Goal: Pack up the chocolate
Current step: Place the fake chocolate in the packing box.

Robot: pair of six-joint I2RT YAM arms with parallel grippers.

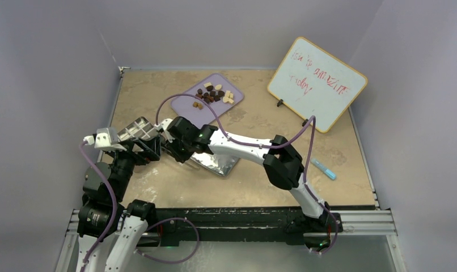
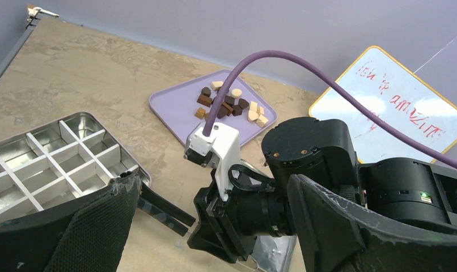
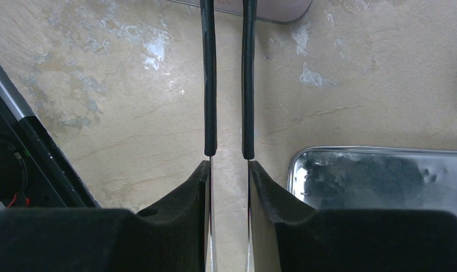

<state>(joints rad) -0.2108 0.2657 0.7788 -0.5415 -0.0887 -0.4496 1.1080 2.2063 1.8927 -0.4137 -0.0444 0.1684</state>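
From above, a beige, stone-patterned table [image 1: 260, 130] sits inside plain lilac-grey walls. The chocolate [image 1: 214, 94] lies in a loose heap on a flat lilac tray [image 1: 187, 110] at the far middle. A whiteboard [image 1: 317, 84] with red scribble leans at the far right, and a blue marker [image 1: 325, 169] lies near the right edge. A gridded silver tin [image 1: 134, 128] sits at the left, with a shiny silver square [image 1: 221, 164] near the centre. The right arm [image 1: 243, 148] reaches across to the left, over that square, and meets the left arm [image 1: 101, 181] beside the tin.

In the left wrist view, the left gripper [image 2: 215, 181] has its jaws spread wide with nothing between them. The right arm's wrist and a purple cable [image 2: 283, 59] block much of the view ahead. The tin's compartments look bare. The dark, caramel and cream lumps are on the tray beyond.

In the right wrist view, the right gripper [image 3: 229, 167] is clamped on thin metal tongs [image 3: 209, 85]. Their black-sleeved prongs point over bare table towards the tin's edge. A corner of the silver square lies just to the right.
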